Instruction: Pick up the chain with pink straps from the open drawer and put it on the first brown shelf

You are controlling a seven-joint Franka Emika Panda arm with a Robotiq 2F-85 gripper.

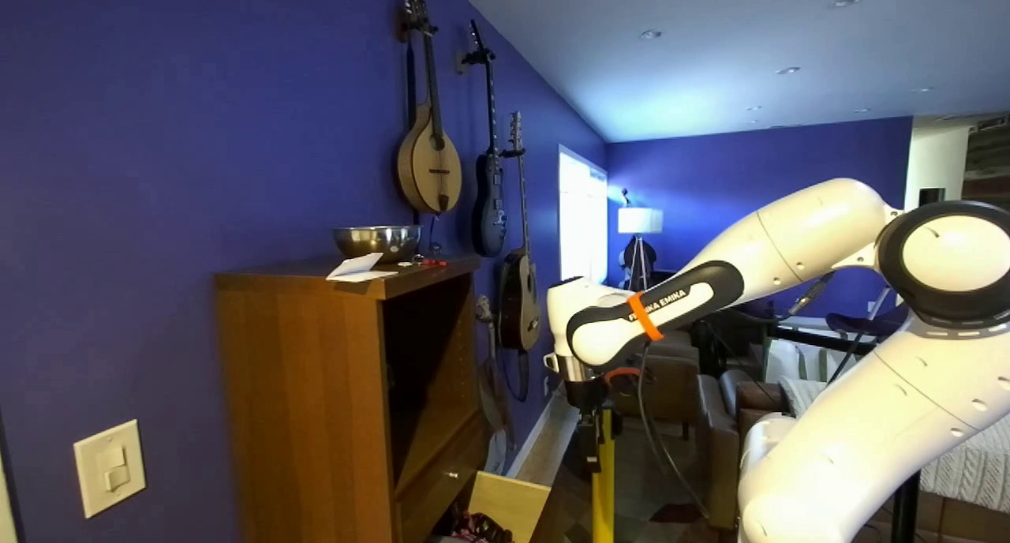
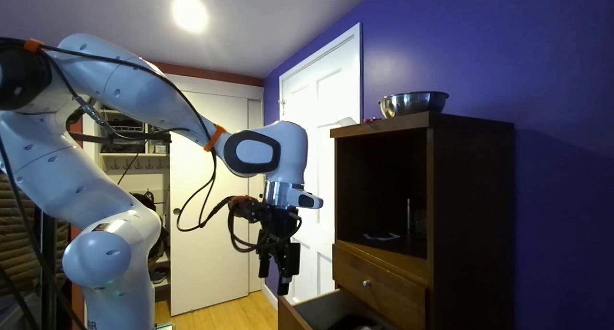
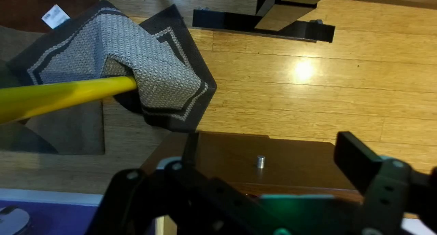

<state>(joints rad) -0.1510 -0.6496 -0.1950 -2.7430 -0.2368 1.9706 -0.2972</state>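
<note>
The drawer [image 1: 509, 497] is pulled out low on the brown cabinet; its front shows in an exterior view [image 2: 290, 316] and, with a metal knob, in the wrist view [image 3: 232, 163]. A dark and pink bundle [image 1: 480, 529], apparently the chain with pink straps, lies inside, partly cut off by the frame edge. The first brown shelf [image 2: 398, 247] is the floor of the dark open compartment above the drawers. My gripper [image 2: 277, 278] is open and empty, pointing down, above and outside the drawer's front. Its fingers stand wide apart in the wrist view [image 3: 268, 144].
A closed drawer [image 2: 379, 279] sits between shelf and open drawer. A pale flat item [image 2: 381, 236] and a thin upright item [image 2: 408, 215] are in the compartment. A metal bowl [image 1: 379, 243] and white paper [image 1: 363, 268] rest on the cabinet top. A yellow post [image 3: 68, 95] stands nearby.
</note>
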